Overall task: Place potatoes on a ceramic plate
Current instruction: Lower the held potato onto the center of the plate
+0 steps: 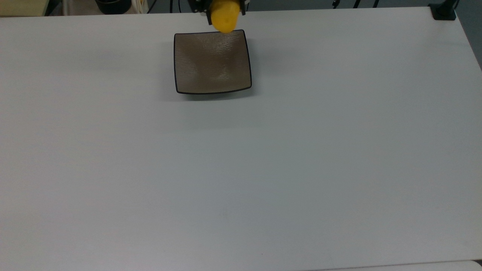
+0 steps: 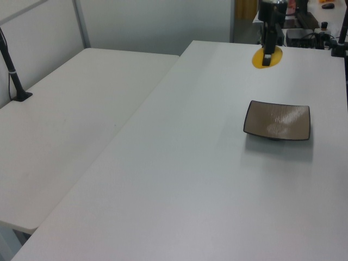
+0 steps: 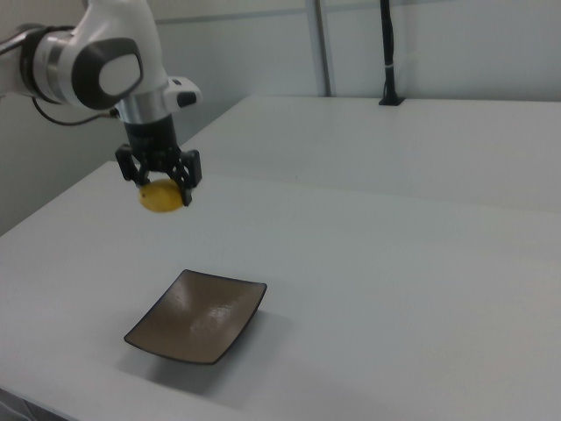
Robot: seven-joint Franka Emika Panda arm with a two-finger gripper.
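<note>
- Potatoes (image 1: 225, 19), a single yellow lump, are sitting in the top view at the 12 o'clock edge of the ceramic plate (image 1: 212, 62), overlapping its far rim, with the hand (image 1: 224, 7) clamped on the lump from above. The plate is lying on the white tabletop (image 1: 241, 169), its middle at 6 o'clock from the lump, so the carry seems to need a little more travel that way before release.
- Potatoes (image 2: 267, 56) in the left view are hanging high above the tabletop (image 2: 179, 179), gripped by the hand (image 2: 267, 54); one dark finger (image 2: 267, 57) is crossing the lump's front. The ceramic plate (image 2: 277, 120) is lying at roughly 5 o'clock from the lump and well apart in height, untouched.
- Potatoes (image 3: 161, 196) in the right view are showing their long axis roughly level, pinched between the fingers of the hand (image 3: 161, 181). The ceramic plate (image 3: 197, 317) is resting at about 5 o'clock below, with clear air between it and the lump, so I judge a descent is needed before letting go.
</note>
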